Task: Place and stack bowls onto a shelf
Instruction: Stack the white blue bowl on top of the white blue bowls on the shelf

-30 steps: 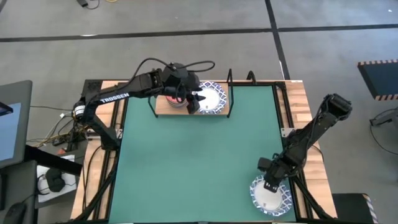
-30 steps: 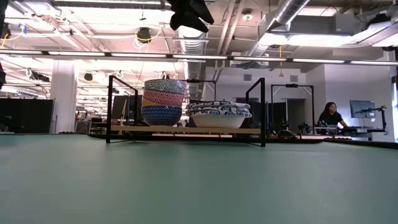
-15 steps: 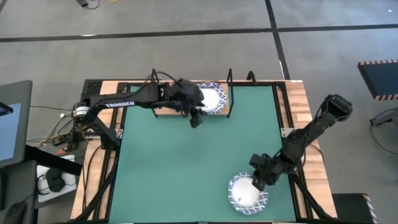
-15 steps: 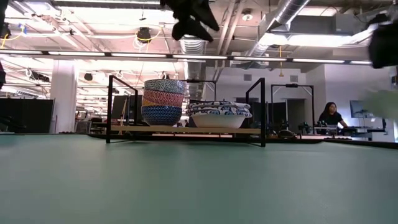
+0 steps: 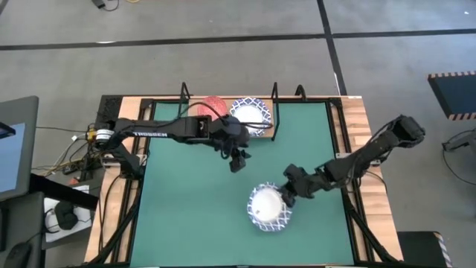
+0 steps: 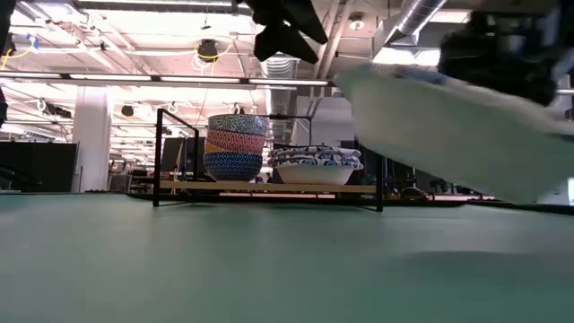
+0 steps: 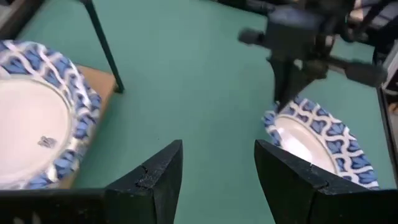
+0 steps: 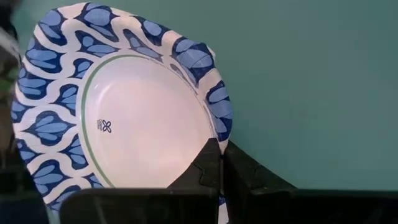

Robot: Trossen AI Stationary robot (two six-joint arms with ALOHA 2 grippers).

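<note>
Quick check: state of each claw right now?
Left claw: open, holding nothing, above the mat near the shelf.
Right claw: shut on the white blue-rimmed bowl, carried above the mat.

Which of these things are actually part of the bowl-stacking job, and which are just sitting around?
Part of the job:
- white bowl with blue rim, pinched at its edge by the right claw
- shelf
- stack of small bowls on it
- wide white bowls beside them
- left claw, open and empty

Just there:
- green mat
- cables off the table's left edge
</note>
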